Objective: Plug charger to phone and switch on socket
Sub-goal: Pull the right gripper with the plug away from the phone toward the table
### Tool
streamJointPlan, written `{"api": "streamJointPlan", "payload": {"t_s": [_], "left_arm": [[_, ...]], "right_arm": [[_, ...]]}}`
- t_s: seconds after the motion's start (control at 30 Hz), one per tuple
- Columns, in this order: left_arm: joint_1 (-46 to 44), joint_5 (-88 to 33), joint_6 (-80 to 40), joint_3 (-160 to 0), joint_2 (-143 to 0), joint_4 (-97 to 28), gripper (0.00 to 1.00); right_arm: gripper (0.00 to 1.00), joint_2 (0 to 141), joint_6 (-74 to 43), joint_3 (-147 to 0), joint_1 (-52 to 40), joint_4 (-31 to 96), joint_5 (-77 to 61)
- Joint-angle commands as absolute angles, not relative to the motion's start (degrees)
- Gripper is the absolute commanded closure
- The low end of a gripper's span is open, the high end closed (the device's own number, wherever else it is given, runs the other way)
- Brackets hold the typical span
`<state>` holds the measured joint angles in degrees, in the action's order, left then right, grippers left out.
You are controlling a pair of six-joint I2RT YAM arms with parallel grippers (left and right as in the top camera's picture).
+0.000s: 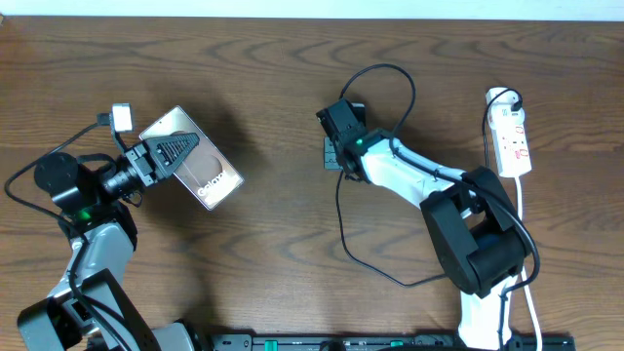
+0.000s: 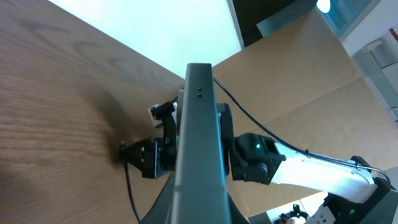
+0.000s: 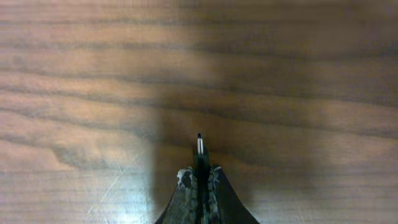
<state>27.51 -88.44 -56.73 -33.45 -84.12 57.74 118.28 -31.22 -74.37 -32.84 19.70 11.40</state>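
Two grips: left gripper clamps phone, edge-on in its wrist view; right gripper pinches charger, plug tip visible only on right wrist. Overhead alone shows socket.

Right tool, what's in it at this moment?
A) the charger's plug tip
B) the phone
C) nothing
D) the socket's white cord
A: in the right wrist view the plug tip of the charger sticks out from between the shut fingers of the right tool. The phone is in the left tool, and the socket lies apart from both.
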Motion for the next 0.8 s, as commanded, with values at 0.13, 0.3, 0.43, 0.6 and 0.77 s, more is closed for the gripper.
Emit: {"api": "streamJointPlan", "payload": {"t_s": [0.13, 0.3, 0.43, 0.6, 0.77], "left_arm": [[27.29, -89.38, -55.96, -34.0, -84.01, 58.41, 0.93], [27.29, -89.38, -55.99, -34.0, -84.01, 58.39, 0.92], [27.29, -89.38, -55.99, -34.0, -84.01, 58.39, 0.93], [27.29, -89.41, -55.99, -34.0, -84.01, 58.39, 0.93], [27.29, -89.41, -55.99, -34.0, -84.01, 58.39, 0.93]], "right_arm": [[0.98, 120.18, -32.16, -65.93, -32.56, 11.64, 14.7], [0.98, 121.69, -32.75, -64.58, -32.56, 9.39, 14.68], [0.98, 121.84, -32.73, -64.55, -32.38, 8.27, 16.34], [0.94, 122.83, -32.73, -64.31, -32.29, 4.99, 18.98], [0.99, 123.39, -32.73, -64.36, -32.23, 4.19, 18.92]]}}
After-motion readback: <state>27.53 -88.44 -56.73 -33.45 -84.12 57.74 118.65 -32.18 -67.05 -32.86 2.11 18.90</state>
